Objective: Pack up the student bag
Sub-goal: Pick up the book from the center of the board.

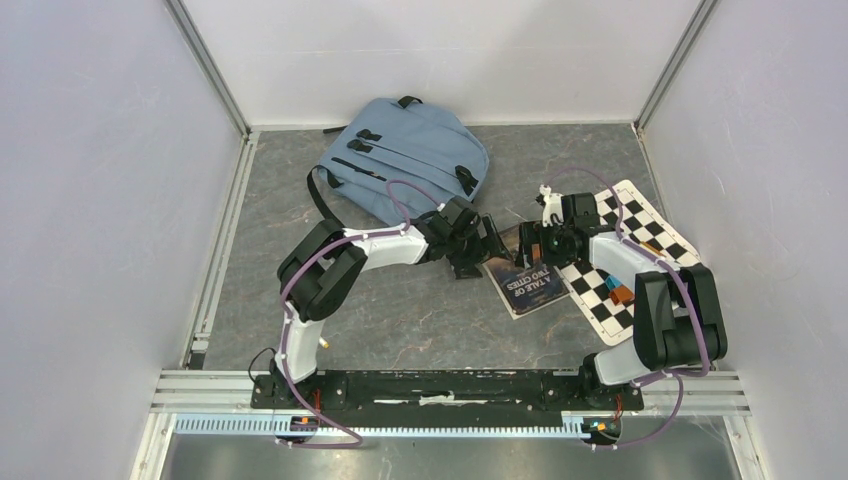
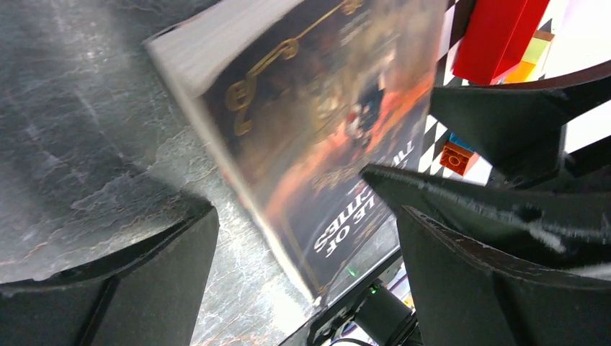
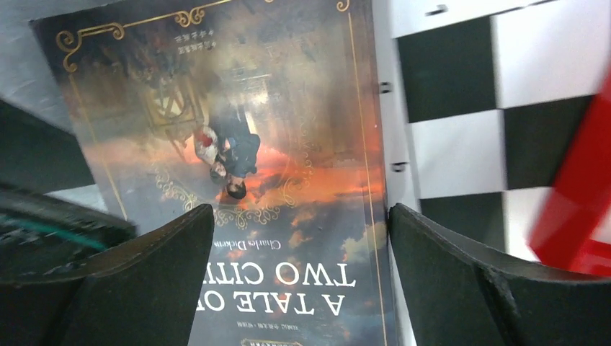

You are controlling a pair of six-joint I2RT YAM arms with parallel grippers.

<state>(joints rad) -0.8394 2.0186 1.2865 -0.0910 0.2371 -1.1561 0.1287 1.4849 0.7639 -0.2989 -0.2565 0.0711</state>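
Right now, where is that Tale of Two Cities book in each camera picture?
Top external: the book lies just right of centre.
Left wrist: it fills the upper middle, slanted.
Right wrist: it fills left and centre.
Shared landmark: the checkerboard mat beside it.

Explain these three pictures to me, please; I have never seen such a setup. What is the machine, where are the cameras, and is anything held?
The machine is two robot arms bolted side by side at the near edge of a table, each ending in a two-fingered claw. The wide picture comes from a fixed camera above and behind them. The other two come from cameras on the wrists, so each shows its own dark fingers at the bottom. On the table lie a grey-blue student bag at the far side, a paperback, A Tale of Two Cities, in the middle, and a checkered board carrying coloured toy bricks. The left claw and right claw are both open, close to the paperback. Neither holds anything.
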